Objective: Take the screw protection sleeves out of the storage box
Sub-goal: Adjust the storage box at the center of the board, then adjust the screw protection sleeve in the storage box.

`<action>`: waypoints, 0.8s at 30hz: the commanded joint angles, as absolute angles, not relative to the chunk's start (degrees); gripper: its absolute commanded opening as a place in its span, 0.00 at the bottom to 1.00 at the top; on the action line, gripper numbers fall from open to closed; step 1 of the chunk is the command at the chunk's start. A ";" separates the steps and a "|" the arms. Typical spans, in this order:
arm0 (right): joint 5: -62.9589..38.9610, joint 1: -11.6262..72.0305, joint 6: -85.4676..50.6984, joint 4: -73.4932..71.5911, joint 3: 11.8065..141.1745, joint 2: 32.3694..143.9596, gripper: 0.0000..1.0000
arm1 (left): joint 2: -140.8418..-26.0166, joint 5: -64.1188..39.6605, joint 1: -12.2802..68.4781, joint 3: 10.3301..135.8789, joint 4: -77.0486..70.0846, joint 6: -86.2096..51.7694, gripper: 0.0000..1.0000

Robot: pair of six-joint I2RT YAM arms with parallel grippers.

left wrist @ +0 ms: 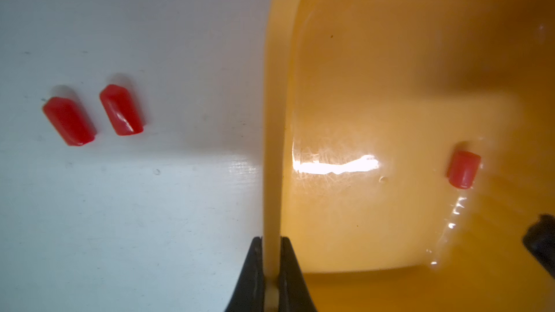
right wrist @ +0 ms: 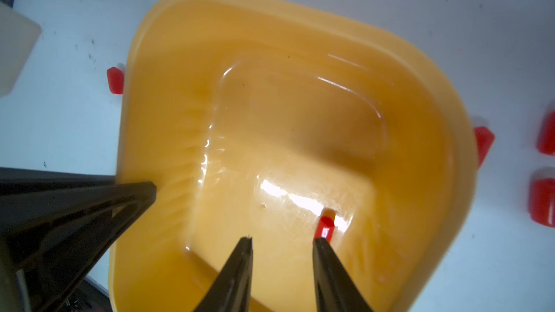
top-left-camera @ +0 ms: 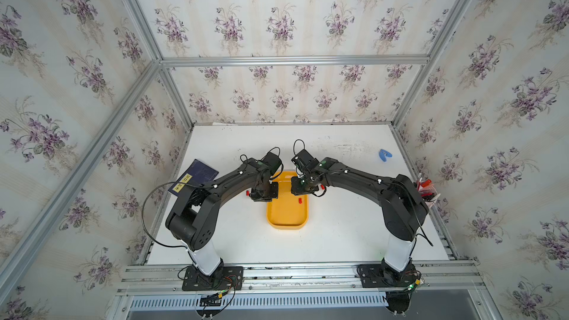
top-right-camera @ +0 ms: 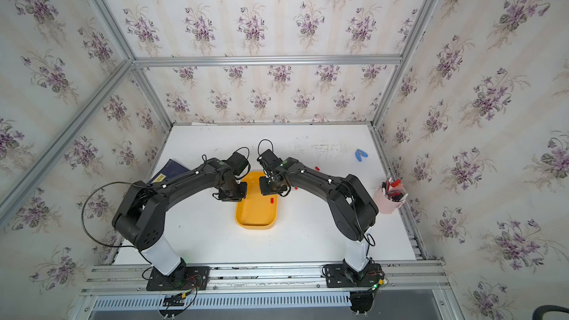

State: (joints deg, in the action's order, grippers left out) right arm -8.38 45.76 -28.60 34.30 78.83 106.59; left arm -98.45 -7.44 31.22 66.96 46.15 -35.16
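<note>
Several screw protection sleeves [left wrist: 69, 121] lie out on the worktop [left wrist: 150, 205], beside the storage box [left wrist: 271, 85]. My left pincer [left wrist: 271, 243] is clamped tight on the box's rim, I judge to steady it. One more sleeve [right wrist: 325, 226] lies inside on the box's floor, not yet taken out. My right pincer [right wrist: 282, 243] hangs partly open over it, empty, one fingertip [right wrist: 322, 247] just beside that sleeve.

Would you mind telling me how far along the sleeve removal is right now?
Mostly done: several sleeves lie on the table outside the storage box. In hand: the left hand clamps its rim; the open right hand hovers over it. Left: one sleeve visible in the box.
</note>
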 commanded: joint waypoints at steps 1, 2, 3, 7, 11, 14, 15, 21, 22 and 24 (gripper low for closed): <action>-6.63 46.22 -29.19 35.94 80.02 106.77 0.39 | -98.17 -6.48 31.29 65.85 45.34 -38.14 0.03; -6.06 46.23 -29.18 35.89 79.92 106.39 0.39 | -97.68 -6.46 31.29 65.53 44.94 -38.24 0.07; -6.03 46.23 -29.18 35.60 79.83 106.08 0.39 | -97.12 -6.19 31.29 65.21 44.75 -38.24 0.13; -6.15 46.23 -29.11 35.38 80.14 105.27 0.39 | -94.53 -4.12 31.35 64.57 46.17 -37.55 0.35; -6.33 46.23 -28.84 35.25 80.20 105.63 0.39 | -92.37 -3.69 31.24 65.33 48.08 -37.06 0.43; -6.64 46.10 -28.99 34.55 80.32 104.83 0.39 | -90.39 -3.17 31.29 66.92 50.10 -37.06 0.46; -6.67 45.94 -29.10 34.28 80.40 104.32 0.40 | -89.52 -2.96 31.29 67.50 50.89 -36.67 0.47; -6.51 41.98 -28.84 34.21 79.87 98.96 0.40 | -85.80 -7.89 32.16 74.27 53.03 -27.20 0.47; -6.57 40.82 -28.75 34.15 79.37 97.87 0.40 | -85.66 -8.37 32.62 75.04 53.10 -25.01 0.47; -7.09 37.97 -28.46 33.94 77.99 95.69 0.40 | -85.46 -9.11 34.16 76.10 52.85 -20.43 0.47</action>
State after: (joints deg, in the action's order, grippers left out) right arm -7.25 40.14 -28.75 34.09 78.76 97.54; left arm -85.78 -6.42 33.08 75.00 51.68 -28.51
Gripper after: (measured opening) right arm 0.401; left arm 0.467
